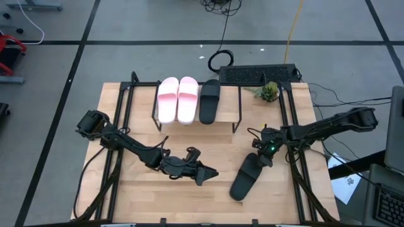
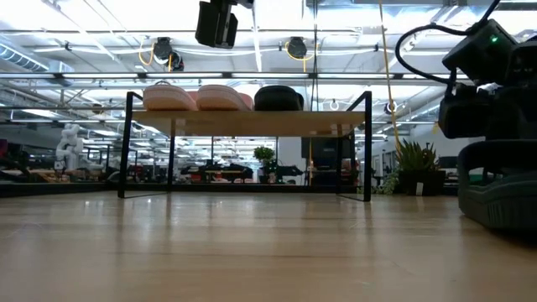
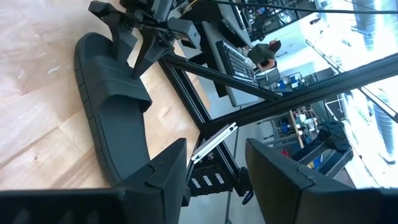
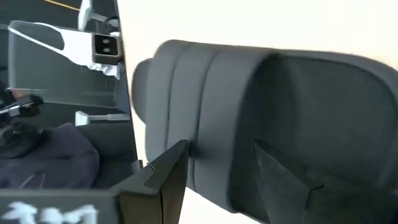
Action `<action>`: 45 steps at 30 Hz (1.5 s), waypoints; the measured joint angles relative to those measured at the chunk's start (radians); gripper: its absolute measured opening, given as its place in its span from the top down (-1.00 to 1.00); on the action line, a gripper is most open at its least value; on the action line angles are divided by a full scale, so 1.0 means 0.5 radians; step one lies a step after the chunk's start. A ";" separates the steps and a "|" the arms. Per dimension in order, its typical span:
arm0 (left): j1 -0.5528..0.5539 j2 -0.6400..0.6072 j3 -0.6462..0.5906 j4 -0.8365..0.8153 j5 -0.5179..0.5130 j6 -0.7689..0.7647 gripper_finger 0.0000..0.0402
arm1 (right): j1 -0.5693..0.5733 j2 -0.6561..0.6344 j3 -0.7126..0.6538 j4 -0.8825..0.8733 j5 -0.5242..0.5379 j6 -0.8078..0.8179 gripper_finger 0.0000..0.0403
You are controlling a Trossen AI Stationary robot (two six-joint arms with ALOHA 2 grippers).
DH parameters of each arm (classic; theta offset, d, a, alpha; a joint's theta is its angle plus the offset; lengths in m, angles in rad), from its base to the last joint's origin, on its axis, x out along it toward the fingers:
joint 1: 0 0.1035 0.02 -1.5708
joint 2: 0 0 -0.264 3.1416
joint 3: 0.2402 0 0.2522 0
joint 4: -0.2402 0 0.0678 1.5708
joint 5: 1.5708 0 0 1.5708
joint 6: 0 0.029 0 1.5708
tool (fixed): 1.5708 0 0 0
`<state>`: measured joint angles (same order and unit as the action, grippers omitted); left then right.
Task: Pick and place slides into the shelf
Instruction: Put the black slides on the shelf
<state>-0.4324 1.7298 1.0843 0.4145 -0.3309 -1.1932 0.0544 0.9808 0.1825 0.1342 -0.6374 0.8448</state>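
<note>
Pale wood forms the shelf (image 1: 230, 104) top, carried on thin black legs at the far middle of the table (image 1: 139, 195). Three slides rest side by side on it: the pink pair (image 1: 177, 99) and one black slide (image 1: 209, 101) just beside them, toward the right arm's side.

The second black slide (image 1: 246, 178) lies on the tabletop, well apart from the shelf, on the right arm's side. The right gripper (image 1: 262, 156) sits at this slide's strap end. In the right wrist view its fingers (image 4: 165, 171) stand parted, close against the strap; whether they touch it cannot be told.

The left gripper (image 1: 207, 174) is held high over the table centre, near the loose slide, fingers parted and holding nothing.

Surroundings: a black keyboard (image 1: 260, 74) and a small green plant (image 1: 269, 92) lie beyond the shelf's right end. Cables (image 1: 221, 38) run across the floor behind the table. No legible writing is visible.
</note>
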 joint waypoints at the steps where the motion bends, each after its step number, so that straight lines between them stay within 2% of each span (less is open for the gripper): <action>1: 0.000 0.000 0.000 0.000 0.000 0.006 0.19 | 0.000 0.026 0.000 0.048 -0.012 0.001 0.16; 11: 0.000 0.000 0.000 0.000 0.000 0.013 0.19 | 0.000 0.257 0.000 0.370 -0.187 0.105 0.22; 14: 0.000 0.000 0.000 -0.001 0.000 0.022 0.19 | -0.002 0.292 0.000 0.396 -0.236 0.119 0.39; 18: 0.000 0.000 0.000 -0.004 0.000 0.025 0.19 | -0.001 0.291 0.000 0.401 -0.333 0.120 0.83; 20: 0.000 0.000 0.000 -0.005 0.000 0.028 0.19 | -0.001 0.259 0.000 0.413 -0.409 0.146 0.94; 23: 0.000 0.000 0.000 -0.014 0.000 0.032 0.19 | 0.000 0.172 -0.001 0.468 -0.548 0.371 0.96; 26: 0.000 0.000 0.000 -0.017 0.026 0.030 0.19 | 0.003 0.027 0.029 0.671 -0.695 0.634 0.97; 31: 0.000 0.000 0.000 -0.043 0.103 0.024 0.19 | -0.006 -0.245 0.261 0.748 -0.746 0.961 0.98; 33: -0.001 0.000 0.000 -0.101 0.105 0.016 0.19 | -0.038 -0.321 0.424 0.639 -0.792 1.009 0.99; 36: -0.002 -0.003 0.000 -0.184 0.124 -0.026 0.19 | -0.112 -0.363 0.749 0.191 -0.835 0.868 0.99; 40: -0.002 -0.012 0.000 -0.197 0.102 -0.081 0.19 | -0.267 -0.291 1.314 -0.718 -0.805 0.252 0.99; 43: 0.002 -0.063 -0.003 -0.117 0.071 -0.013 0.19 | -0.410 -0.148 1.756 -1.365 -0.667 -0.325 0.99; 45: 0.010 -0.111 -0.002 -0.036 0.039 0.064 0.19 | -0.503 -0.031 2.037 -1.661 -0.544 -0.664 0.99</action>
<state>-0.4274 1.6743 1.0836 0.3966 -0.3113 -1.1611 -0.1971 0.9654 1.2011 -0.6962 -0.9093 0.5129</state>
